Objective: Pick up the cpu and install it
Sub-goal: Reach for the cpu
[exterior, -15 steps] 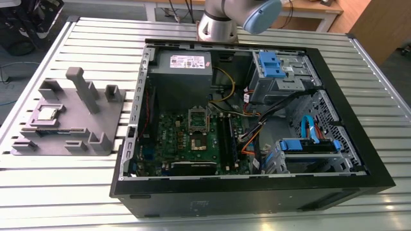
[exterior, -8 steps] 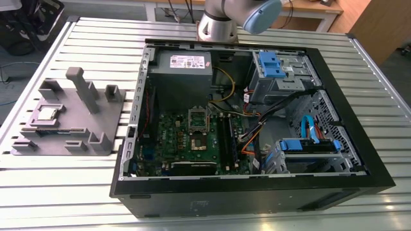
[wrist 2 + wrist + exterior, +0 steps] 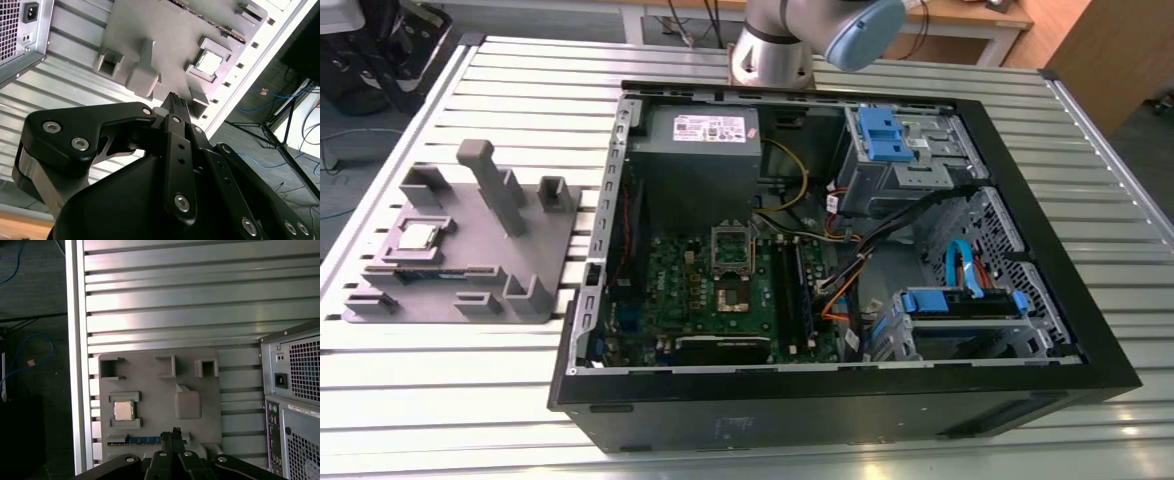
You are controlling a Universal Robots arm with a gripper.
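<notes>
In the exterior view, the open computer case (image 3: 854, 405) lies on the slatted metal table (image 3: 440, 400). At the case's nine o'clock, toward the exterior view's left, sits the grey tray (image 3: 554, 240). The cpu (image 3: 418, 236) lies flat in a square recess near the tray's nine o'clock edge, well apart from the case. Inside the case the motherboard (image 3: 707, 300) carries the silver socket frame (image 3: 731, 250); we cannot tell whether it is latched or raised. The arm (image 3: 771, 55) stands at the case's twelve o'clock, cut off by the picture's edge.

In the second wrist view, the gripper (image 3: 175, 98) has its fingers pressed together with nothing between them. Its black body hides much of the table. Beyond the tips lies the tray (image 3: 150, 30), with the cpu (image 3: 209, 63) seated between low raised walls, apart from the tips. A corner of the case's rear (image 3: 20, 35) is cut off.

In the first wrist view, the gripper (image 3: 174, 433) hangs over the tray (image 3: 160, 390) and covers its nearest edge. A blue strip (image 3: 135, 440) in a tray slot is partly hidden there. The cpu (image 3: 123, 410) sits just beside that strip, untouched. We see only part of the case's rear (image 3: 295, 400).
</notes>
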